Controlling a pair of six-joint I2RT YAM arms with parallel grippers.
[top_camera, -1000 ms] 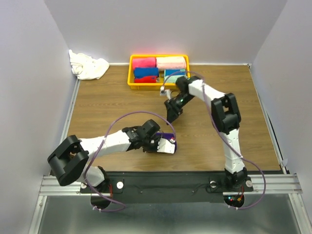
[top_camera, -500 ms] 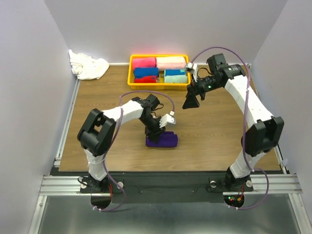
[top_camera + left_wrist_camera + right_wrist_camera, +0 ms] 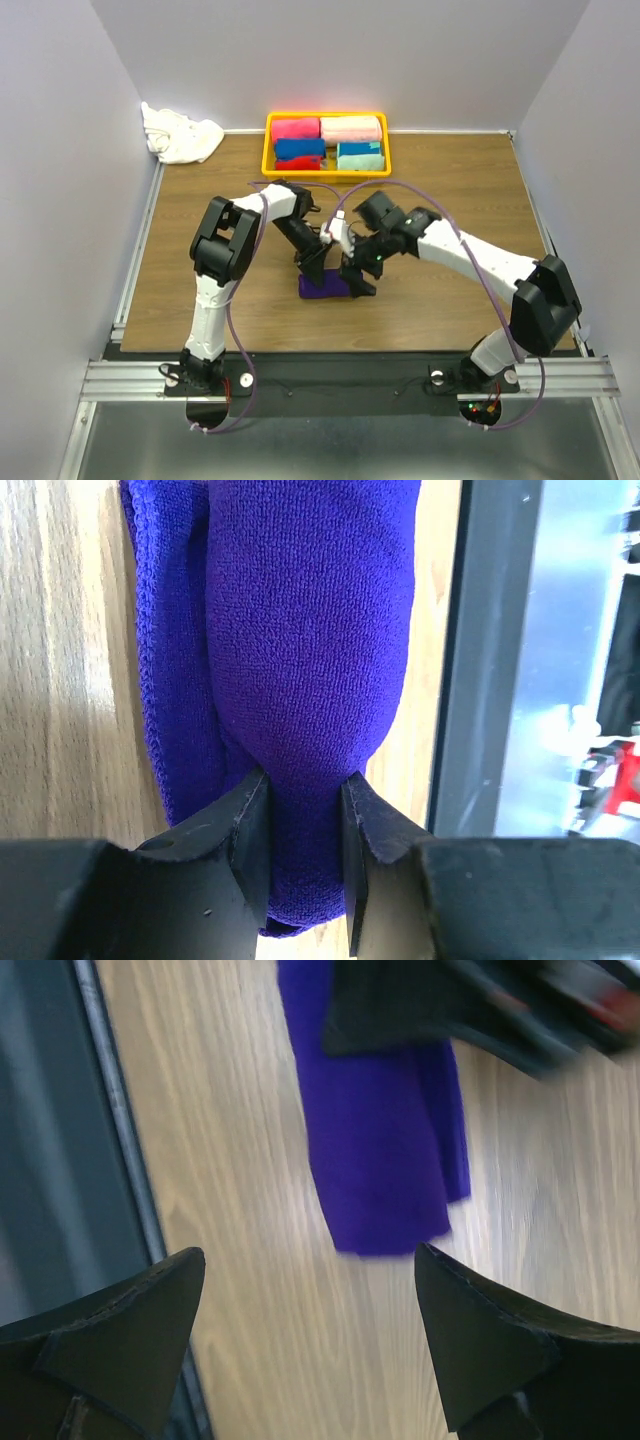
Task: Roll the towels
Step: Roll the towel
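The deep purple towel (image 3: 325, 290) lies rolled near the middle of the table. My left gripper (image 3: 314, 270) comes down on it from behind. In the left wrist view the left gripper (image 3: 300, 810) is shut on one end of the purple towel (image 3: 310, 630), and the cloth bulges between the fingers. My right gripper (image 3: 358, 282) hangs open at the roll's right end. In the right wrist view the right gripper (image 3: 310, 1255) has its jaws spread wide, with the blurred purple towel (image 3: 385, 1160) just beyond the tips. The white towel (image 3: 182, 136) lies crumpled in the back left corner.
A yellow basket (image 3: 266, 150) at the back holds pink, red, blue and teal rolled towels (image 3: 296, 129). The table's near edge and metal rail (image 3: 490, 680) run close beside the purple roll. Grey walls close in the table on three sides.
My right arm swung over to the purple roll's right end, its jaws wide open. The left arm's elbow folded up and back while its gripper stayed on the roll.
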